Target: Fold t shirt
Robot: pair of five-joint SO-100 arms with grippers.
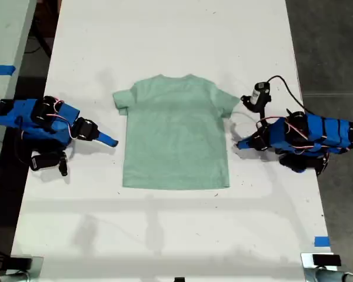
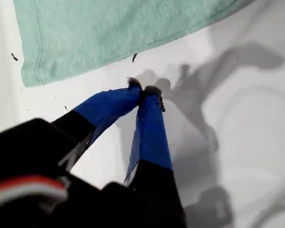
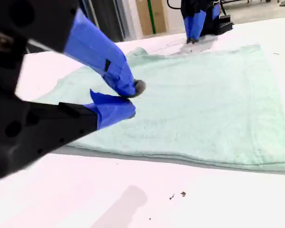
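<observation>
The pale mint-green t shirt (image 1: pixel 176 135) lies flat and spread out, collar toward the top of the exterior view, hem toward the bottom. My first gripper (image 1: pixel 238 144) rests on the table just off the shirt's edge at the exterior view's right. In its wrist view its blue fingers (image 2: pixel 143 90) meet at the tips, shut on nothing, a little short of a stitched corner of the t shirt (image 2: pixel 118 33). My second gripper (image 1: pixel 112 141) points at the shirt from the exterior view's left, a short gap away. It (image 3: pixel 129 99) is shut and empty, with the t shirt (image 3: pixel 204 104) beyond.
The white table (image 1: pixel 165 235) extends well above and below the shirt in the exterior view. A small camera on a cable (image 1: pixel 259 97) stands by the first arm. Blue tape (image 1: pixel 321 241) marks the table's edge at the exterior view's lower right. Dark floor lies beyond.
</observation>
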